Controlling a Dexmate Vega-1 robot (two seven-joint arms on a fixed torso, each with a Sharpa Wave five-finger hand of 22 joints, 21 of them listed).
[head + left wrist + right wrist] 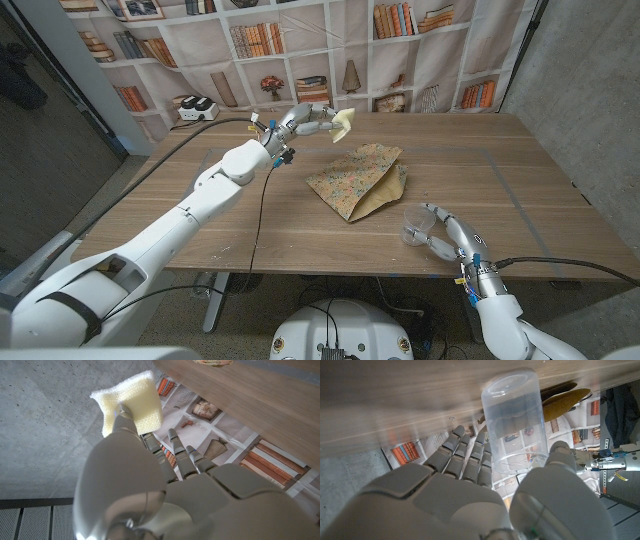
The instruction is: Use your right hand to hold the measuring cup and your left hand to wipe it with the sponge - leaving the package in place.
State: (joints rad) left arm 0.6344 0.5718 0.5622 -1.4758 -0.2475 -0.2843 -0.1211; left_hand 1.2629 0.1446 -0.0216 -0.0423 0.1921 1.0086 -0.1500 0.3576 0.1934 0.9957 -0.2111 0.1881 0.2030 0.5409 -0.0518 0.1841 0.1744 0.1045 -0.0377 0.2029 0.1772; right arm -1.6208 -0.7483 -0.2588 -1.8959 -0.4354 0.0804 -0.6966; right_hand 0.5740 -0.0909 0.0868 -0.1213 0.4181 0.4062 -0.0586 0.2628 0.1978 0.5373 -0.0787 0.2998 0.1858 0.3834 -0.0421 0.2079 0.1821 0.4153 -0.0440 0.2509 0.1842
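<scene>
Between right robot hand point(447, 236) fingers: measuring cup point(415, 225).

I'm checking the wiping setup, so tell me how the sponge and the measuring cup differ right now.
The sponge is pale yellow and opaque; the measuring cup is clear plastic. The sponge is held up off the table by the left hand at the far side; the cup is on the table near the front edge, with the right hand around it. The patterned package lies between them. Each has a hand on it.

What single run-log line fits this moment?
left hand: holds sponge raised | right hand: around measuring cup | package: on table
</scene>
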